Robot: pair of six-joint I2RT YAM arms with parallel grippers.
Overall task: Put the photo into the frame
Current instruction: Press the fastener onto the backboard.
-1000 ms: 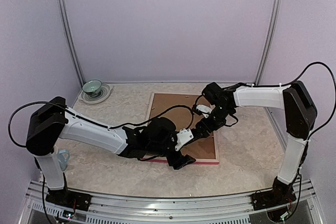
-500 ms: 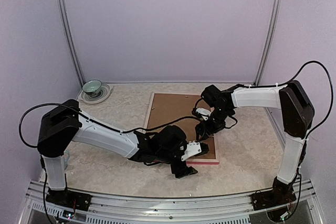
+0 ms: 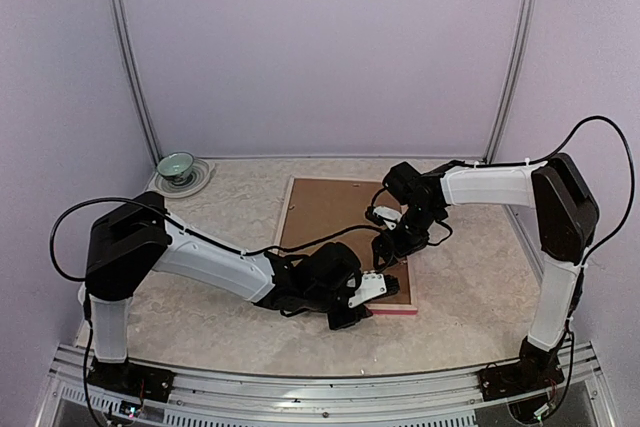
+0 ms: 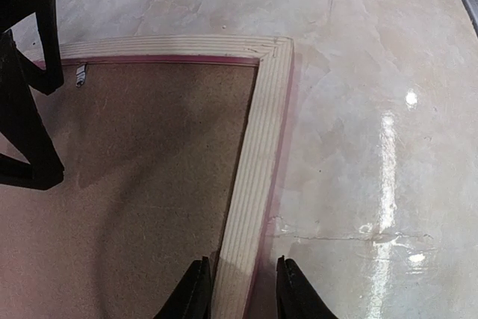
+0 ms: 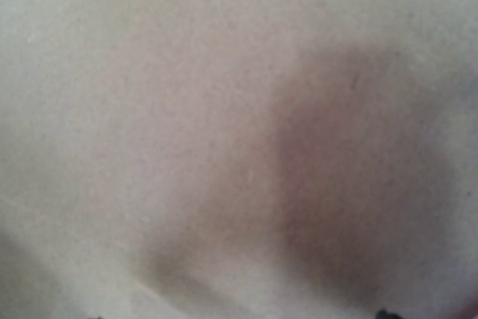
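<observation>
The frame (image 3: 346, 182) lies flat, pale wood face up, pink along its near edge, with a brown backing board (image 3: 330, 212) inside it. The photo is hidden. My left gripper (image 3: 361, 309) is at the frame's near right corner. In the left wrist view its jaws (image 4: 240, 263) are still closing around the wooden rail (image 4: 258, 147), one finger on each side. My right gripper (image 3: 390, 251) stands on the backing board (image 4: 149, 169), its two black fingers (image 4: 33, 140) spread apart. The right wrist view is only a blur of the board, very close.
A green bowl (image 3: 176, 164) on a pale plate sits at the back left corner. A small metal tab (image 4: 80, 74) sticks out at the frame's inner edge. Marbled tabletop (image 4: 358, 110) lies to the right of the frame; lilac walls enclose three sides.
My left arm slid toward the frame's near right corner and its jaws narrowed from wide open around the rail. The right gripper shifted slightly down and left on the board.
</observation>
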